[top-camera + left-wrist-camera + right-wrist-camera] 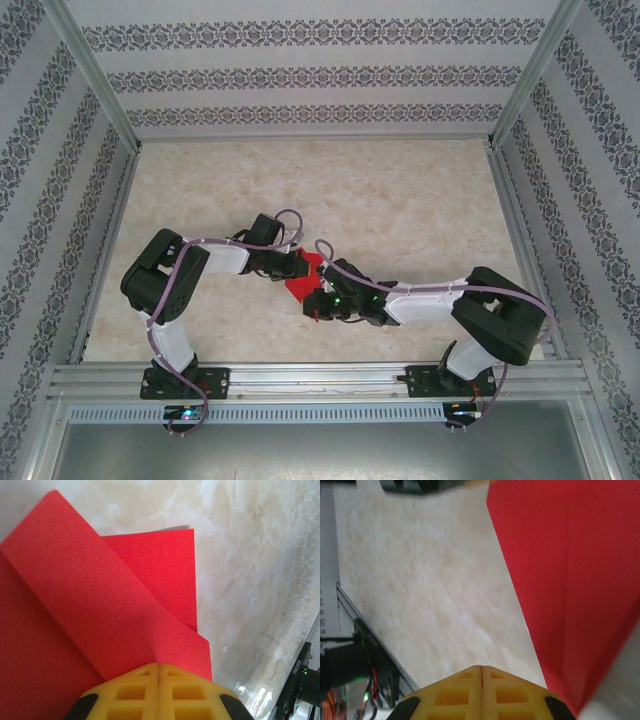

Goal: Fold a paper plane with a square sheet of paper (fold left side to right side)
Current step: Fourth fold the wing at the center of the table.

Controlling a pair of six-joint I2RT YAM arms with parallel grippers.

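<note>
Square sheet of paper (100, 605) — red, creased, flaps overlapping — lies mid table (400, 200) between both arms; left gripper (158, 674) jaws pressed together, tips resting on fold; right gripper (481, 675) jaws together too, over bare table just beside paper edge, holding nothing; risk — if left tips drag sideways, unpinned thin sheet may slide and crease go crooked.

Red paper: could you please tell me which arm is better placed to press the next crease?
Probably the left: the left gripper, shut, sits over the folded flap of the red paper, at a crease. The right gripper, also shut, is over bare table beside the paper's edge.
</note>
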